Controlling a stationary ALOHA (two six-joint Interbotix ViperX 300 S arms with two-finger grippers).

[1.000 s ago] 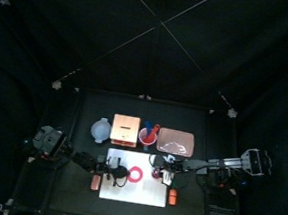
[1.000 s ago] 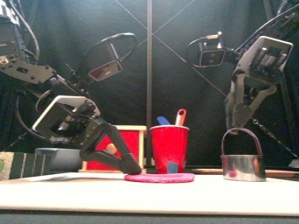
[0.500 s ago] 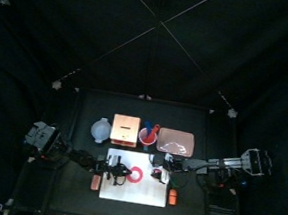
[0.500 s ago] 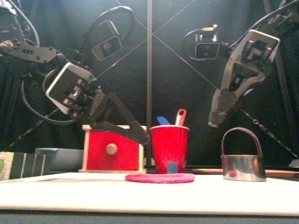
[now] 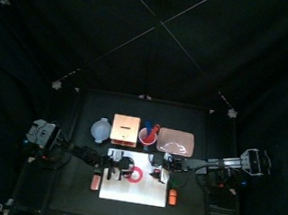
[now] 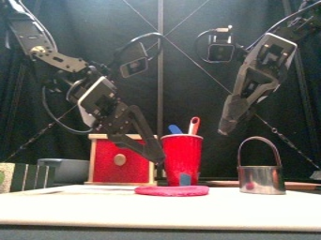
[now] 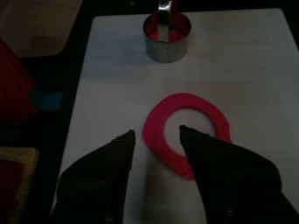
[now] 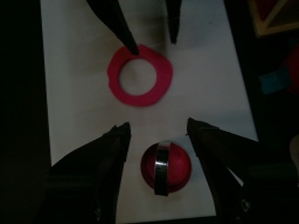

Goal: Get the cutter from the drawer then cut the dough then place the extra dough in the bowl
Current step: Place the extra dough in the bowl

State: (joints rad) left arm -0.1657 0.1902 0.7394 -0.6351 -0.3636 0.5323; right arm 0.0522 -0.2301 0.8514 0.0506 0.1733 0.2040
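A pink dough ring (image 5: 135, 172) lies flat on the white cutting board (image 5: 148, 196), its middle cut out. It shows clearly between the jaws in the left wrist view (image 7: 187, 131) and as a low disc in the front view (image 6: 172, 190). My left gripper (image 6: 148, 156) hangs open just above the ring's left side, touching nothing. The metal cutter (image 6: 260, 173) stands upright on the board's right side, with red dough inside it (image 8: 163, 168). My right gripper (image 6: 231, 124) is open, raised above and to the left of the cutter.
Behind the board stand the wooden box with its red drawer front (image 6: 122, 159), the red cup with toy knives (image 6: 182, 157), the blue-grey bowl (image 5: 101, 129) and the pink tray (image 5: 176, 141). The board's front strip is bare.
The left gripper lifted off the dough, opened wide and reached back over the ring. The right gripper rose away from the cutter's handle and opened fully.
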